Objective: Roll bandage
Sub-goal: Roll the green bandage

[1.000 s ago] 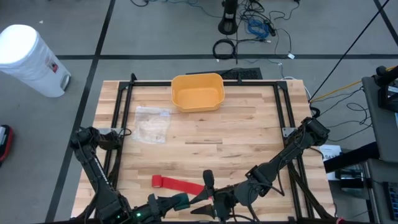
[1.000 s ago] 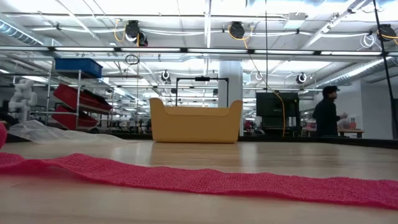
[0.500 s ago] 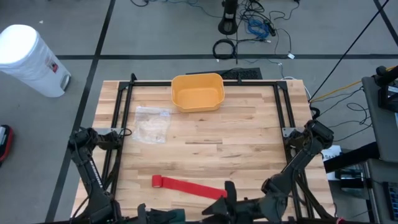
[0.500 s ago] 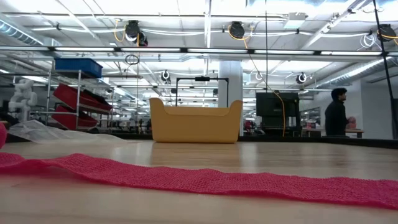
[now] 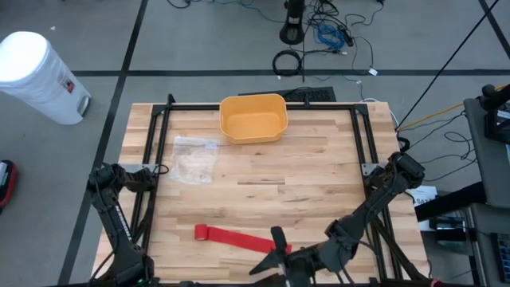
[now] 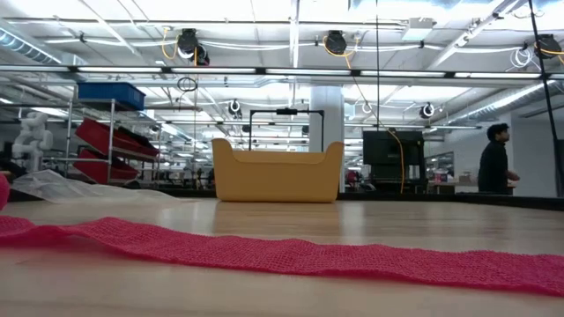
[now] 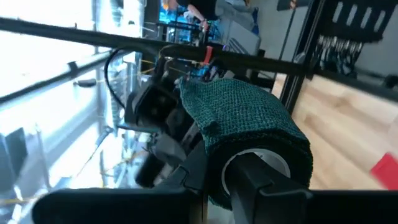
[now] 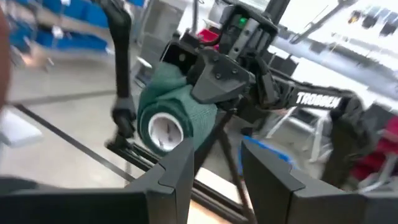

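Observation:
A red bandage [image 5: 239, 237] lies stretched out flat on the table near its near edge, its left end [image 5: 202, 232] still wound in a small roll. In the low view the red bandage [image 6: 264, 251] runs across the foreground. Off the near edge, my left gripper [image 8: 202, 102] is shut on a green bandage roll [image 7: 249, 121] with a white core [image 8: 163, 132]; the high view does not reach it. My right gripper [image 5: 269, 255] hovers open over the red strip's right end, facing the green roll [image 8: 177, 106], with nothing between its fingers [image 8: 177, 171]. My left gripper holds the green roll at the end with the white core [image 7: 255, 163], where a dark finger [image 7: 264, 183] crosses the core's opening. Whether that finger reaches inside the core, I cannot tell. The roll is lifted clear of the table, its axis about level.
An orange bin [image 5: 253, 118] stands at the table's far middle, and a clear plastic bag [image 5: 195, 158] lies at the left. A black frame [image 5: 159, 143] runs along the table's edges. A person [image 6: 496, 163] stands in the room behind.
My left gripper has drawn back over the near edge with the green roll, rising, turning about and leaving the high view. My right gripper has shifted a little toward the near right, uncovering the red strip's right end. The red bandage has stayed where it was.

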